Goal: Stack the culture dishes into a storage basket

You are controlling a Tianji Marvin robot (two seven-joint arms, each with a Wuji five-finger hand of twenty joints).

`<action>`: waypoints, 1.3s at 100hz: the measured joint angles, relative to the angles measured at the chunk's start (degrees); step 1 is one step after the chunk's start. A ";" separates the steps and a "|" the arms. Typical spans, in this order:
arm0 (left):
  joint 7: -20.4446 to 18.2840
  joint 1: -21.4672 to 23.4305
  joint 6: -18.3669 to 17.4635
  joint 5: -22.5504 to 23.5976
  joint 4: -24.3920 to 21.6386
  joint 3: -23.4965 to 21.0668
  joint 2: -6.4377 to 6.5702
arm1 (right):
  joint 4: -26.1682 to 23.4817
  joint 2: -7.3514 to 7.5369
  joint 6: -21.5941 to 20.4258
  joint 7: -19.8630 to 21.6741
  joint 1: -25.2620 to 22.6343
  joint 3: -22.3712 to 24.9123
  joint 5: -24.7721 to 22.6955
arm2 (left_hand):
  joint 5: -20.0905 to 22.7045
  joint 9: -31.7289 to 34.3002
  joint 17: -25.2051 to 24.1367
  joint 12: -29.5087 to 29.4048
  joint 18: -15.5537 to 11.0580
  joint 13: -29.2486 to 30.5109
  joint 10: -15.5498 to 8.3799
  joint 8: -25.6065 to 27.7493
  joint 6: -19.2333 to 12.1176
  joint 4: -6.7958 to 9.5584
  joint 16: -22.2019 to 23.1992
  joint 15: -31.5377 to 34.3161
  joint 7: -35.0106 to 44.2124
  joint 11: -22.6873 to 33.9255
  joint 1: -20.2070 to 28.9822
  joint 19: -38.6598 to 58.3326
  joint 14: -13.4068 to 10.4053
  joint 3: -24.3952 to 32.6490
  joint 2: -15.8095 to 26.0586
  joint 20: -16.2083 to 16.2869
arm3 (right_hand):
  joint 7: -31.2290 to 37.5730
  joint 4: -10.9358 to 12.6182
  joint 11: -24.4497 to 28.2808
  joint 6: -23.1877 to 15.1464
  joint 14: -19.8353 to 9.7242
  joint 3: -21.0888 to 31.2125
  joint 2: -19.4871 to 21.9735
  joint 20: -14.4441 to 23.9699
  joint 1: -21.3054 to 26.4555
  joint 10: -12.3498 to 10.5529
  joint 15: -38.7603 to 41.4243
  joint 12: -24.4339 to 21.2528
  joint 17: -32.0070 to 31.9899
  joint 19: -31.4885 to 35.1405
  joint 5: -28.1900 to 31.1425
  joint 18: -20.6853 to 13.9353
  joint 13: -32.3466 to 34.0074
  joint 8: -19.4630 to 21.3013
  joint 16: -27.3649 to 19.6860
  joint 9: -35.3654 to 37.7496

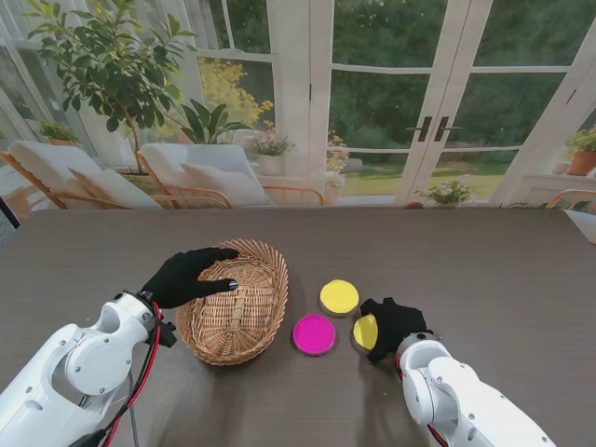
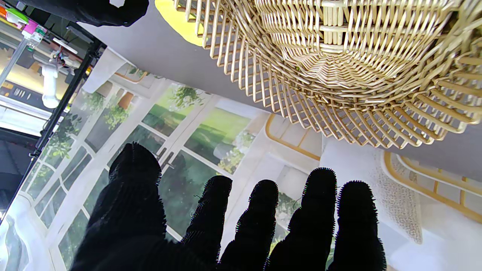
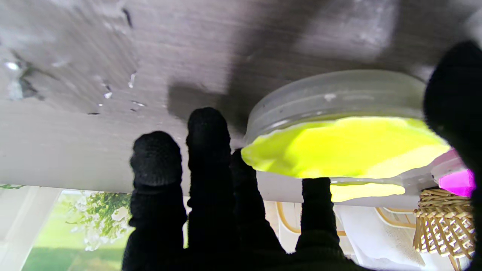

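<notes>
The table [image 1: 484,279] fills the lower half of the stand's frame, and the storage basket [image 1: 235,303] sits at its lower centre-left, an oval whose long axis runs from the near left up toward the far right, mouth upward and nothing in it that I can see. My left hand [image 1: 191,276] hangs over the basket's left rim with fingers spread and nothing in them; the left wrist view shows the wicker weave ahead of those loose fingers [image 2: 312,210]. Right of the basket lie three culture dishes, all flat, lids up; being round, they have no long axis to line up. The magenta dish [image 1: 314,334] is just beside the basket's right wall, the far yellow dish [image 1: 339,296] is a little up-frame of it, and the near yellow dish [image 1: 365,331] lies at lower centre-right, half covered by my right hand [image 1: 391,326]. That hand is clearly the nearer one to all three. In the right wrist view the near yellow dish [image 3: 339,124] sits between my thumb and my fingers [image 3: 209,150], which curl around its rim; I cannot tell whether they already press on it or only bracket it, and it looks seated on the table. The basket lies to the left of this dish, with the magenta dish in between, so I judge the carry must rise over that one.
</notes>
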 measured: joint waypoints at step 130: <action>-0.07 1.01 0.58 -1.38 -0.61 -0.91 -0.02 | -0.69 -1.09 1.12 -3.02 -1.40 1.96 2.94 | 0.07 0.00 -0.01 -0.01 0.02 0.00 0.47 0.00 0.57 0.01 0.00 -0.01 0.00 -0.01 0.00 -0.10 0.13 0.01 0.68 0.24 | 2.24 0.08 0.64 2.72 -0.42 1.19 -0.75 -2.89 3.51 0.96 -1.57 1.97 0.04 2.59 8.30 1.26 13.95 -6.20 -0.64 16.37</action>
